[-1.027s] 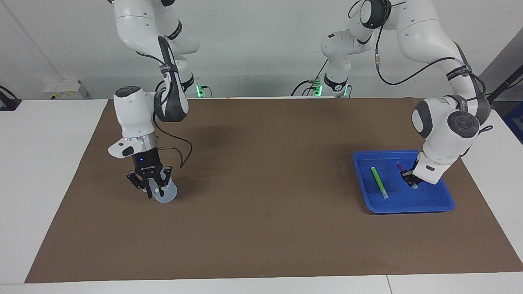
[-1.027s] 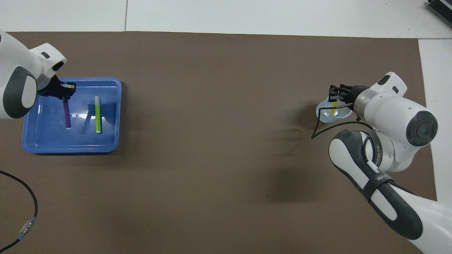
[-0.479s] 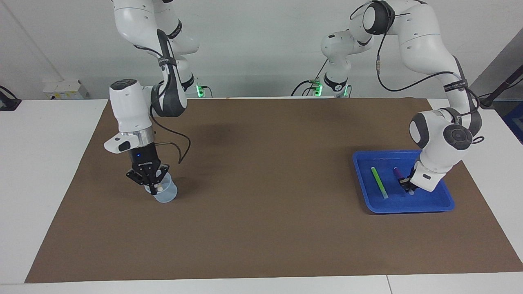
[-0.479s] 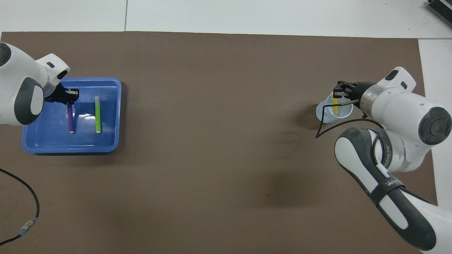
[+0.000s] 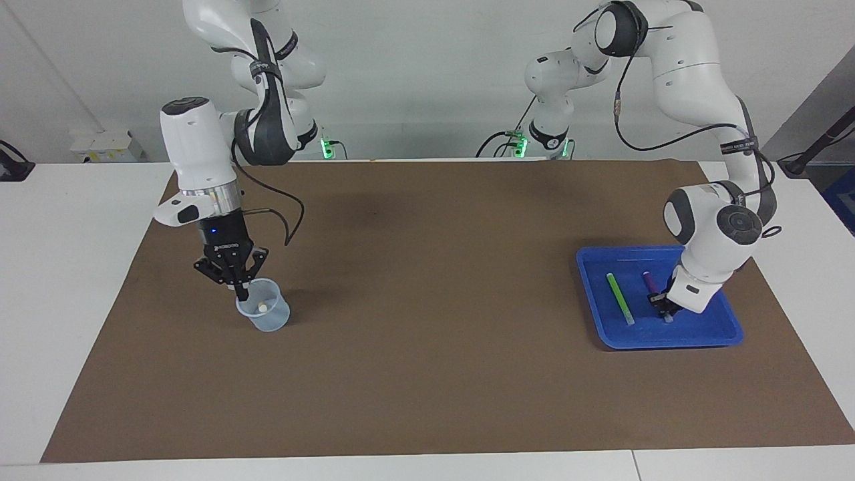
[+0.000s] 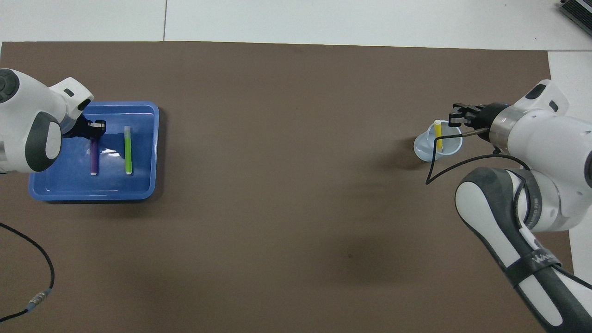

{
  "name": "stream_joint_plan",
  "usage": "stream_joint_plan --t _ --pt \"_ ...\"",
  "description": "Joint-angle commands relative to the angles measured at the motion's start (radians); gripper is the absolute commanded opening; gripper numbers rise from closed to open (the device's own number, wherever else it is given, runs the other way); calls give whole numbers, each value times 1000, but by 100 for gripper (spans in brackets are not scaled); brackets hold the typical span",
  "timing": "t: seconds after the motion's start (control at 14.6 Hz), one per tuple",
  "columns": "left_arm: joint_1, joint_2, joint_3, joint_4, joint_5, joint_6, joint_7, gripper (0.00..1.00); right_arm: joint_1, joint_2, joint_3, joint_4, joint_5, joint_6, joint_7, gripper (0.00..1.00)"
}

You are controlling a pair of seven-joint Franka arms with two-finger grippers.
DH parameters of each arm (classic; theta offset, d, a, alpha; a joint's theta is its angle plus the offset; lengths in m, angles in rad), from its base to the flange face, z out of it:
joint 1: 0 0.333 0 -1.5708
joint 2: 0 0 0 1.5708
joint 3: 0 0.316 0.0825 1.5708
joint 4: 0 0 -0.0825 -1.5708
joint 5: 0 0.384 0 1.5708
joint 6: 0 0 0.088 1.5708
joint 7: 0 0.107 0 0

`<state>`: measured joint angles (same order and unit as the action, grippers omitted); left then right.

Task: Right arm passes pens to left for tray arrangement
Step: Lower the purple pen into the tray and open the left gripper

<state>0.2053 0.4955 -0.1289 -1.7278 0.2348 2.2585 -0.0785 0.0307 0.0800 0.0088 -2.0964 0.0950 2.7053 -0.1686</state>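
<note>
I am seeing my right gripper [image 5: 241, 294] hanging clenched and empty over the cup [image 5: 265, 314], where the yellow pen [image 6: 437, 135] is standing. My left gripper [image 5: 662, 310] is sitting low in the tray [image 5: 668, 339] at the purple pen [image 5: 648, 282], beside the green pen [image 5: 620, 298]; I cannot tell its grip.

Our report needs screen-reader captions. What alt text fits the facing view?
The right gripper hangs shut over the rim of a translucent pale-blue cup holding a slim pale-tipped pen. The left gripper is low in a shallow blue plastic tray, at a purple marker pen lying beside a green one.
</note>
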Motion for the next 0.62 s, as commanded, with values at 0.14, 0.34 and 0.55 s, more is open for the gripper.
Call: stream_joint_plan --t 0.14,0.34,0.55 --pt "-6 -26 -2 -21 1 36 -24 100 -31 17 11 -40 0 2 -230 46" --pt "-12 -26 -3 52 6 -69 -20 100 -22 32 11 -62 2 39 -310 51" --pt "-12 -46 -12 108 3 -181 -17 100 -18 53 13 -65 5 76 -390 51"
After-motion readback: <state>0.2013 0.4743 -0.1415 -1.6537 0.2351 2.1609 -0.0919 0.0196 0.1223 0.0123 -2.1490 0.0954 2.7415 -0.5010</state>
